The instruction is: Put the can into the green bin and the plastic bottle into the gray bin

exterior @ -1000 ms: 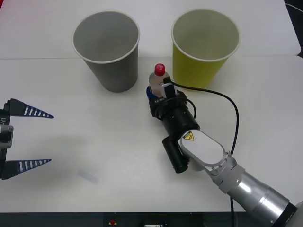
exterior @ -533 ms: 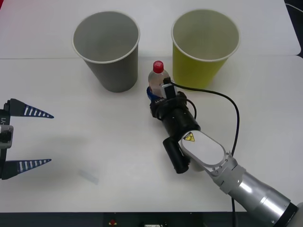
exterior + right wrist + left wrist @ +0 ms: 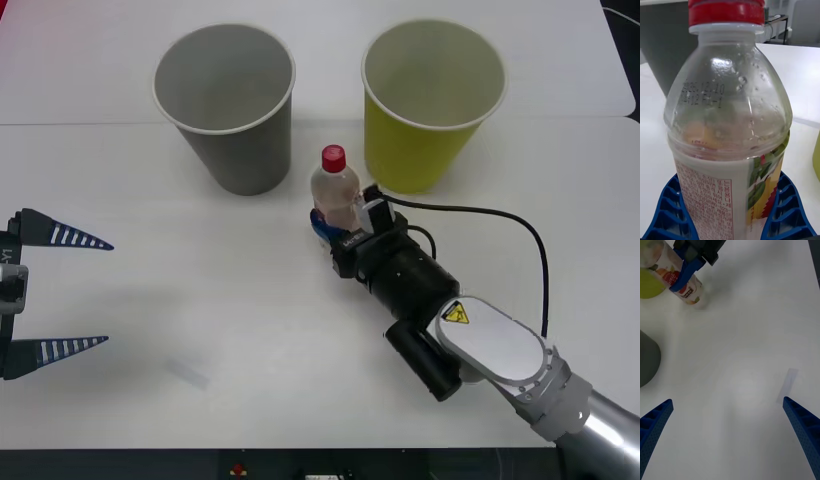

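The plastic bottle [image 3: 335,185], clear with a red cap and a pale label, stands upright between the gray bin [image 3: 245,160] and the green bin [image 3: 420,150]. My right gripper [image 3: 330,222] is shut on its lower body. In the right wrist view the bottle [image 3: 730,112] sits between the blue fingers [image 3: 666,213]. The left wrist view shows the bottle [image 3: 687,287] low over the table; whether it touches I cannot tell. My left gripper [image 3: 105,293] hangs open at the table's left edge, holding nothing. The can is out of view.
Both bins stand open side by side at the back of the white table [image 3: 250,300]. A black cable [image 3: 500,215] loops from the right wrist past the green bin. A small pale strip [image 3: 187,372] lies near the front left.
The right arm has swung to the right and closer to me, now holding the bottle, so more of the bottle shows. The left arm has not moved.
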Robot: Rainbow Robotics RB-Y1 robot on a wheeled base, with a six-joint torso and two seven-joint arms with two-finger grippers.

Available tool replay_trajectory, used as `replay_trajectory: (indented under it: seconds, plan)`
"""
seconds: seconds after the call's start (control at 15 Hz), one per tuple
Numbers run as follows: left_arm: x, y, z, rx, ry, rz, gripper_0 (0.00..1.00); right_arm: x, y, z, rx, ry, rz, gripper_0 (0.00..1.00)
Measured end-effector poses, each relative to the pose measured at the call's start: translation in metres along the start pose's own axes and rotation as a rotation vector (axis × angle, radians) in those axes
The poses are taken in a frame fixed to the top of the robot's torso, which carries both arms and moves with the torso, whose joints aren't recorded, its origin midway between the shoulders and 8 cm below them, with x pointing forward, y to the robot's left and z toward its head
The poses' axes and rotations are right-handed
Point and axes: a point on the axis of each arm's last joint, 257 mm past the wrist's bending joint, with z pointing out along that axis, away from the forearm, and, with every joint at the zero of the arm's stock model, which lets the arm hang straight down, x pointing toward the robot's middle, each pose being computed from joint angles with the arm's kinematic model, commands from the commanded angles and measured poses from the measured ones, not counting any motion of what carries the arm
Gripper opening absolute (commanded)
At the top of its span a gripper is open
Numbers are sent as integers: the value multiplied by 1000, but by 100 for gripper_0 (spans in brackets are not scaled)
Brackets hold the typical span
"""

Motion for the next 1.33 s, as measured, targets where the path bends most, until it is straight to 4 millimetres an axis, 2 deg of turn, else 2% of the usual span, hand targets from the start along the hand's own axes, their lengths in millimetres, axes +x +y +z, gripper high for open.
replay_trajectory:
  seconds: [0.13, 0.73, 1.33]
  plan:
    - [0, 0, 0, 0, 0, 0, 100, -3, 6, -13, -83, 11, -7, 0]
    - [0, 0, 0, 0, 0, 0, 100, -21, 9, -60, -459, 108, -208, 0]
    - [0, 0, 0, 0, 0, 0, 100, -77, 16, -72, -449, 242, -124, 0]
